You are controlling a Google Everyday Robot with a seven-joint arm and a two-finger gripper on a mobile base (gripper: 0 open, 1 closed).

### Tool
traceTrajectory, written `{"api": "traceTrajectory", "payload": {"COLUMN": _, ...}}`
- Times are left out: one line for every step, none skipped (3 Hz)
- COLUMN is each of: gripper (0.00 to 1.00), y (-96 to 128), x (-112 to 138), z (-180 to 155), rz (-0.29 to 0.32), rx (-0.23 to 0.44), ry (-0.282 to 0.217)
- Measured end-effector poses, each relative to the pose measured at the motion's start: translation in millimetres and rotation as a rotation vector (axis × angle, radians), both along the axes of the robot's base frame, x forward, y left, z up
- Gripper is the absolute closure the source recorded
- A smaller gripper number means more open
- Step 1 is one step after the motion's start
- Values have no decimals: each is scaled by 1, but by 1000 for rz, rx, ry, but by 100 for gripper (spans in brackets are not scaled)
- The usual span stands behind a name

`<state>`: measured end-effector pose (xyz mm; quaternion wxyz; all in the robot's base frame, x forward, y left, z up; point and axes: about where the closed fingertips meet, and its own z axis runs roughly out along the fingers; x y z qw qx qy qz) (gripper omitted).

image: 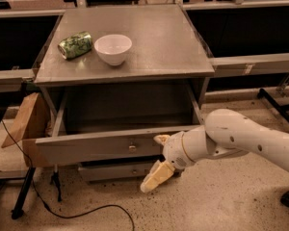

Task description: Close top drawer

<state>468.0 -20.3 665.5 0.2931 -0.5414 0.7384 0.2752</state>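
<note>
We see the gripper (159, 158) spread wide, holding nothing, right of the open top drawer's (86, 150) knob (132, 148), upper finger at its front.

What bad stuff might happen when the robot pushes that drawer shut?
1. The end effector, fingers spread, sits against the front of the top drawer, right of the knob. An off-centre push might skew the drawer and jam it.
2. Its lower finger hangs below that front, before the drawer beneath, and might catch there.
3. A hard slam might shake the cabinet, so the green can lying on its side beside the bowl could roll.
</note>
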Motion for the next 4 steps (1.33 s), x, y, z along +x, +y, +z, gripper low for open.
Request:
{"api": "traceTrajectory", "payload": {"gripper": 15, "y": 3, "x": 10, "z": 2, "rz": -1, "rx": -4, "ry": -7}}
{"api": "traceTrajectory", "payload": {"gripper": 40, "y": 9, "x": 45, "z": 6, "rz": -12, "rx": -15, "ry": -17}}
{"api": "traceTrajectory", "payload": {"gripper": 62, "y": 12, "x": 71, "z": 5, "rz": -23, "rx": -22, "ry": -21}}
{"api": "traceTrajectory", "payload": {"gripper": 60, "y": 14, "x": 89, "z": 5, "rz": -33, "rx": -30, "ry": -21}}
